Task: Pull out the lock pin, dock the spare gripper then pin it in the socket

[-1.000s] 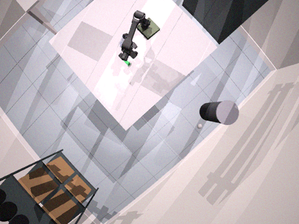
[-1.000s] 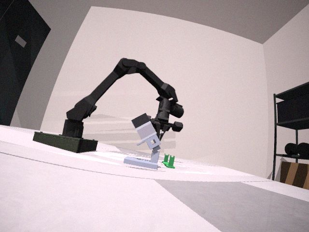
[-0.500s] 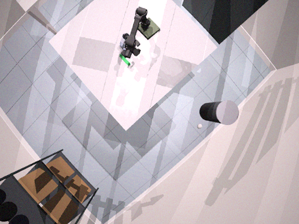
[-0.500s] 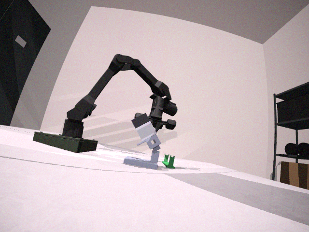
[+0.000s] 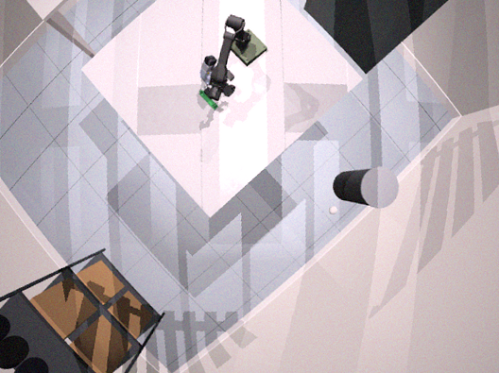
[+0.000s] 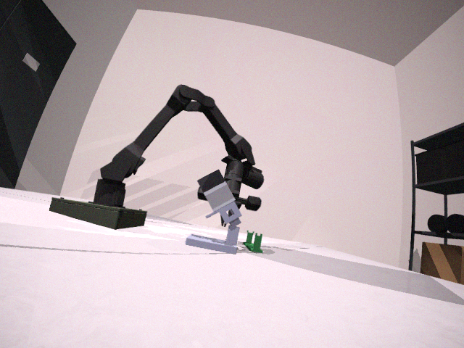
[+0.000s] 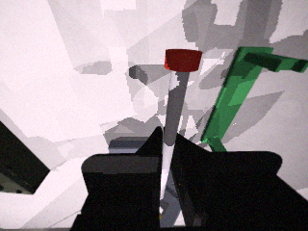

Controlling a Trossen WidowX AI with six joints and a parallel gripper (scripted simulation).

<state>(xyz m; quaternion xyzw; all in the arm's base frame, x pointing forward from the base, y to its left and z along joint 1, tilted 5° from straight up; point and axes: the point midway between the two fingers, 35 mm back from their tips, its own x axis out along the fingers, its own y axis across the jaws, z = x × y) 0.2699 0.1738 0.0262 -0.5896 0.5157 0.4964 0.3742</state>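
Inspection finds the gripper (image 5: 216, 89) (image 6: 223, 220) (image 7: 162, 130) nearly closed, with the lock pin (image 7: 176, 106) gripped between its fingertips. The pin's grey shaft runs lengthwise up the wrist view, leaning slightly right toward the top—its red head (image 7: 183, 61) sits at the far end, beyond the fingertips. In the exterior view the pin cannot be made out, so its angle to the table (image 5: 173, 52) (image 6: 187, 299) is not determined. The green stand (image 5: 208, 99) (image 6: 257, 243) (image 7: 236, 96) rests on the table, apart from the pin, its long bar slanting up and right in the wrist view. Just beside the stand lies the pale blue mount (image 6: 212, 245); above its post, a grey-and-black block (image 5: 206, 69) (image 6: 219, 196) leans up and left in the exterior view. The fingers are near the mount's upper part—contact cannot be confirmed.
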